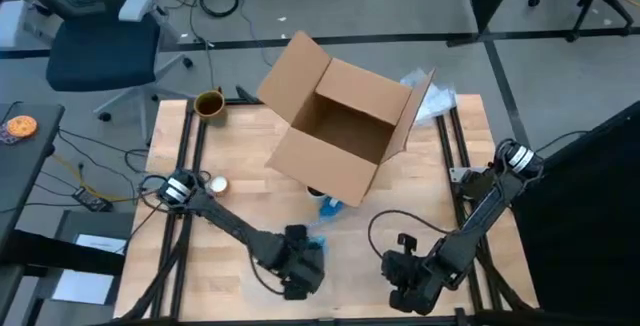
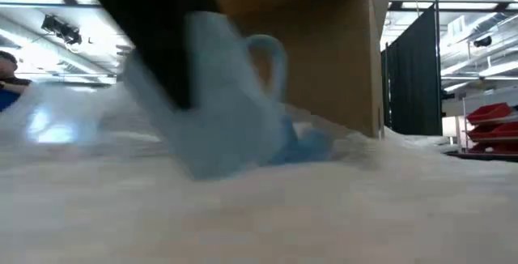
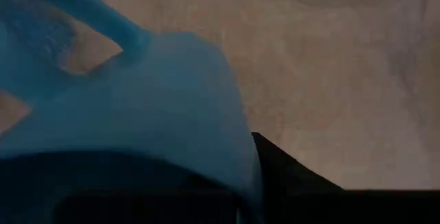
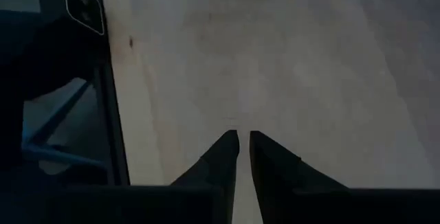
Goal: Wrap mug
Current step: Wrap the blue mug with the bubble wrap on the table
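My left gripper (image 1: pixel 300 269) pinches the blue mug (image 2: pixel 222 94) between its fingers; right gripper (image 1: pixel 405 284) fingers pressed together, idle. I should lower it gently onto the wrap.

Mug (image 3: pixel 137 114): blurred, cut off by frame edge.
Left fingers: one hidden behind mug.
Low view foreground: blurred wrap (image 2: pixel 73 122).

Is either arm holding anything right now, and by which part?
The left gripper holds the blue mug, apparently by its rim; exact contact is hidden. The right gripper holds nothing, jaws nearly closed.
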`<control>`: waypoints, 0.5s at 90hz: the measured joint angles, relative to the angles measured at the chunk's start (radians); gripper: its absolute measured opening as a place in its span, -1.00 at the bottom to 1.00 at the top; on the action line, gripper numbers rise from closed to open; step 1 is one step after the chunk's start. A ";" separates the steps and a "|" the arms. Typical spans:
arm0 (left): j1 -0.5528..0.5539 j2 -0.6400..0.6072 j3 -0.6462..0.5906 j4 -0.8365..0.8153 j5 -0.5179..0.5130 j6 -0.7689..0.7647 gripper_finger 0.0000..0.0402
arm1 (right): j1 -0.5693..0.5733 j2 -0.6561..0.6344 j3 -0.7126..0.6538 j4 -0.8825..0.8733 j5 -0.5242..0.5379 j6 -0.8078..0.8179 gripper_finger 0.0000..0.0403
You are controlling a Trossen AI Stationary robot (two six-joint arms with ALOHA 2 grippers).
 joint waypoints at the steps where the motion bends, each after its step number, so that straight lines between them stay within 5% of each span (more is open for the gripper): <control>1: -0.004 -0.003 -0.001 -0.013 0.001 -0.003 -0.99 | 0.000 0.000 0.000 0.000 0.000 0.000 -0.90; 19: -0.033 -0.055 -0.009 -0.071 0.032 -0.018 -0.99 | 0.003 0.000 0.000 0.000 0.005 0.000 -0.90; 45: -0.004 -0.079 -0.009 -0.082 0.042 0.260 -0.99 | -0.009 0.000 0.000 0.013 0.009 -0.008 -0.90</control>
